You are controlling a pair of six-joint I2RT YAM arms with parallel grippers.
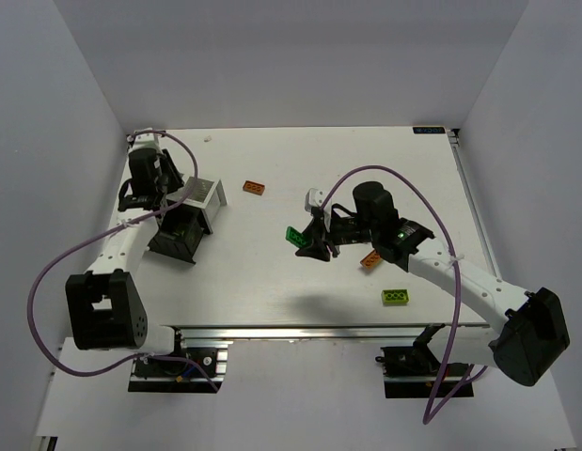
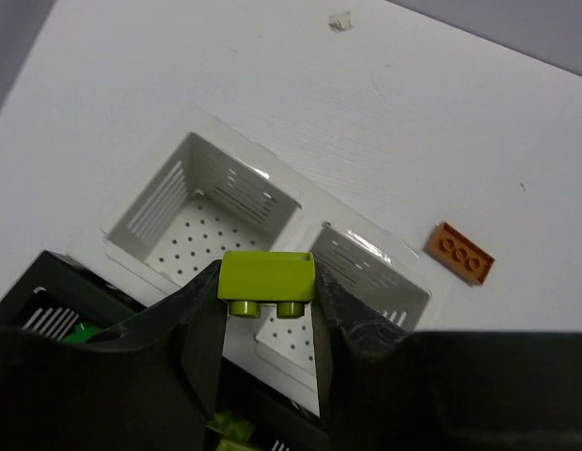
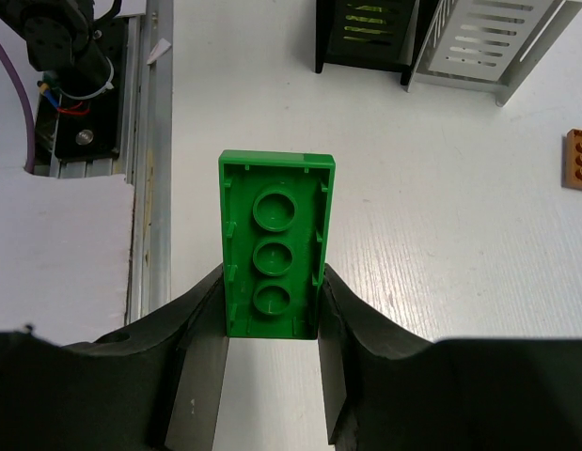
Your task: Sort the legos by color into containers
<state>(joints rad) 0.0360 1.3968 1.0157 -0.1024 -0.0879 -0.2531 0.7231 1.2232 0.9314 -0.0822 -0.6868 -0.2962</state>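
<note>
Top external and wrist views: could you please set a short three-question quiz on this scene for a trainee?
1. True or false: the left gripper is shut on an orange brick.
2. The right gripper holds which brick? A lime, B green, C orange.
3. How many bricks lie loose on the table in the top view?
Key: 1 false, a lime brick. 2 B, the green brick. 3 three: far orange brick, near orange brick, loose lime brick.
</note>
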